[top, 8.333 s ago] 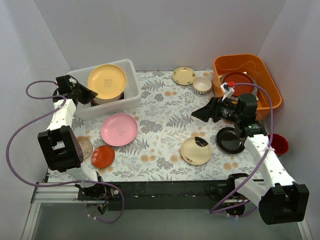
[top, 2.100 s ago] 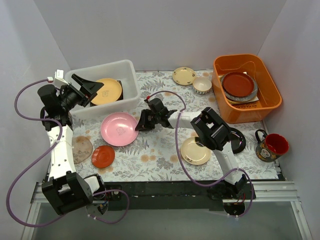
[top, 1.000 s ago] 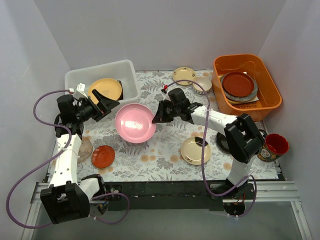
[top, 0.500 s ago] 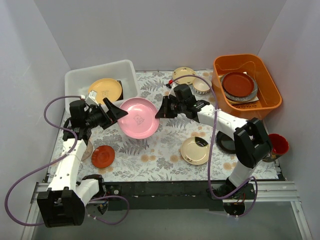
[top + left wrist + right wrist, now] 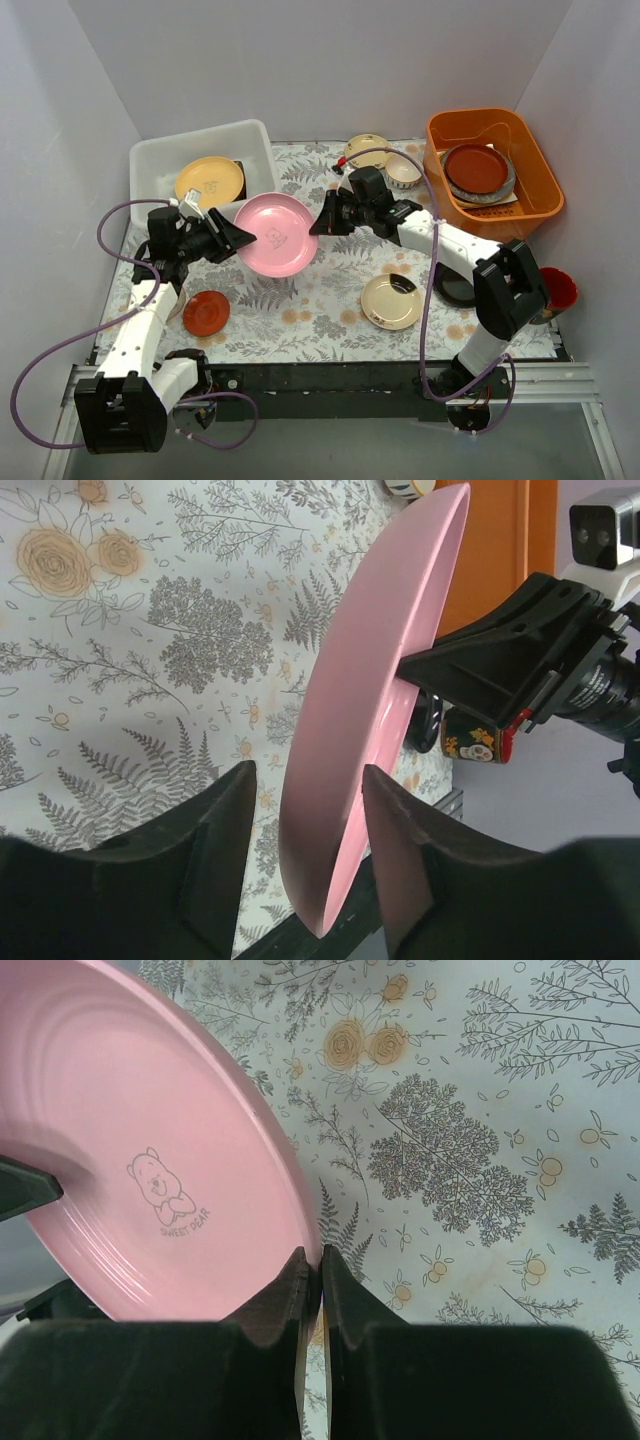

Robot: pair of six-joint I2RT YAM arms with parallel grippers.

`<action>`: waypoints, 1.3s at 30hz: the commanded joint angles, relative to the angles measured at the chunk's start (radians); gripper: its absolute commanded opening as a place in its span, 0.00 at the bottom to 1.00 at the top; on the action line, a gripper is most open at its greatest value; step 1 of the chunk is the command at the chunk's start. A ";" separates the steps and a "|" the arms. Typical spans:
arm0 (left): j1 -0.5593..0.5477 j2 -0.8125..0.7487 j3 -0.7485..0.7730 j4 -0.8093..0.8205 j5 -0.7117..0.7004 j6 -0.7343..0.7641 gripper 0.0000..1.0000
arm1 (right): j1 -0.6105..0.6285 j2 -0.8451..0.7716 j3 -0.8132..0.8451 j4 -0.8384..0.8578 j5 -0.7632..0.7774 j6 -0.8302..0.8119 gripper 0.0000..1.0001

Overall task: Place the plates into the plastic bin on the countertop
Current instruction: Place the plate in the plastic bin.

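Fern-printed desk (image 5: 330, 300): pink plate (image 5: 275, 235) held tilted above it, near-right of the plastic bin (image 5: 147, 160).
Your right jaws pinch its right rim; your left jaws straddle its left rim, spread.

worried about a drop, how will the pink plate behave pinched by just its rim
Probably stiff: the pink plate shows no sag while held on edge by the right gripper. Its smooth glossy face seems slippery, so it may pivot in that thin rim pinch. It looks like thin plastic, so unlikely to shatter if it falls.
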 commanded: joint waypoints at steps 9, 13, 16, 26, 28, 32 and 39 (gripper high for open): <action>-0.040 -0.003 -0.005 0.049 0.019 -0.006 0.12 | -0.008 -0.079 0.021 0.065 -0.031 0.011 0.02; -0.040 -0.005 -0.016 0.063 0.022 -0.015 0.00 | -0.023 -0.091 -0.005 0.110 -0.059 0.028 0.07; -0.040 -0.003 -0.014 0.064 0.020 -0.018 0.00 | -0.032 -0.097 -0.023 0.142 -0.085 0.033 0.15; -0.042 0.012 -0.004 0.064 0.020 -0.020 0.00 | -0.048 -0.163 -0.091 0.208 -0.066 0.042 0.67; -0.042 0.012 -0.002 0.064 0.020 -0.018 0.00 | -0.051 -0.174 -0.100 0.211 -0.053 0.034 0.73; -0.040 0.013 -0.001 0.064 0.014 -0.018 0.00 | -0.060 -0.191 -0.121 0.214 -0.048 0.033 0.79; -0.042 0.038 0.035 0.069 -0.015 -0.014 0.00 | -0.077 -0.228 -0.161 0.239 -0.028 0.037 0.80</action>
